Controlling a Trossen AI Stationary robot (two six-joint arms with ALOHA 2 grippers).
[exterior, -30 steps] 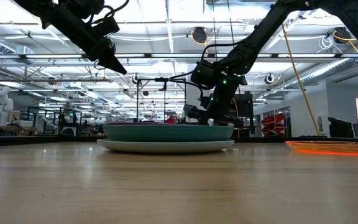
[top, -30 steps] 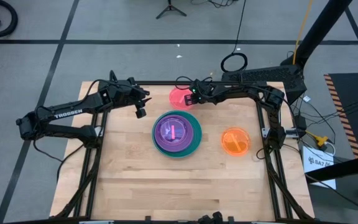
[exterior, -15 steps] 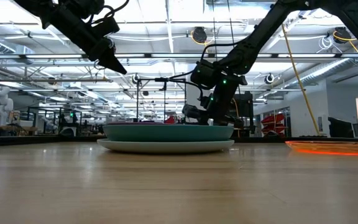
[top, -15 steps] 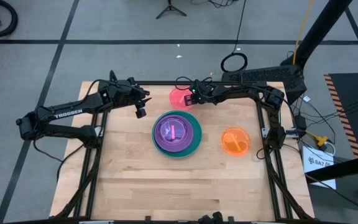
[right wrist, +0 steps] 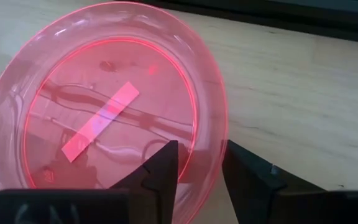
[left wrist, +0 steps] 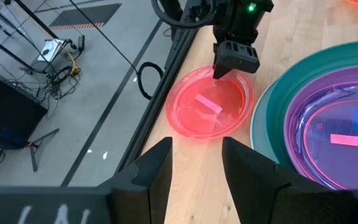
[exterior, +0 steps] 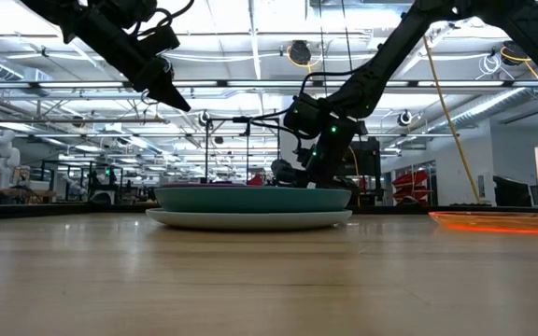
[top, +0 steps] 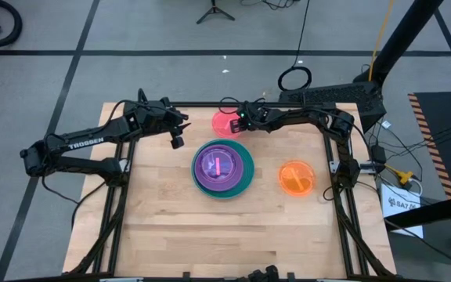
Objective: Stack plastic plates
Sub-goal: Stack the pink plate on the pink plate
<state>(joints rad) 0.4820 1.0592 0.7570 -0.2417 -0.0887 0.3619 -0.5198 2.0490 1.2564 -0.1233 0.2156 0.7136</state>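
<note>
My right end effector (top: 238, 120) has slid a tiny bit to the left since a second ago, so now it sits lower over the pink plate (top: 225, 122) at the far edge of the worktop (top: 210, 227); my left end effector (top: 176, 141) has not moved at all. In my right wrist view the pink plate (right wrist: 104, 106) fills the left part, a bit over half, and my two fingers (right wrist: 160, 171) are spread apart with the plate's rim running between them, one finger over the inside and one outside. I am not pinching it yet. In my left wrist view I can see that same end effector (left wrist: 235, 59) hanging right at the far rim of the pink plate (left wrist: 210, 102). The stack (top: 223, 168) sits in the middle of the worktop, just nearer than the pink plate: a pale plate at the bottom, a big teal one on it, purple ones on that, and a small one with a pink strip on top. The orange plate (top: 296, 178) lies alone, to the right of the stack. My left end effector waits up in the air to the far left of the stack, fingers spread and holding nothing. So I think I am on the step of picking up the pink plate. Next I need to go down a little more, so the rim is well between my fingers, squeeze gently, lift it without bumping the teal rim next to it, and set it on top of the stack.
</note>
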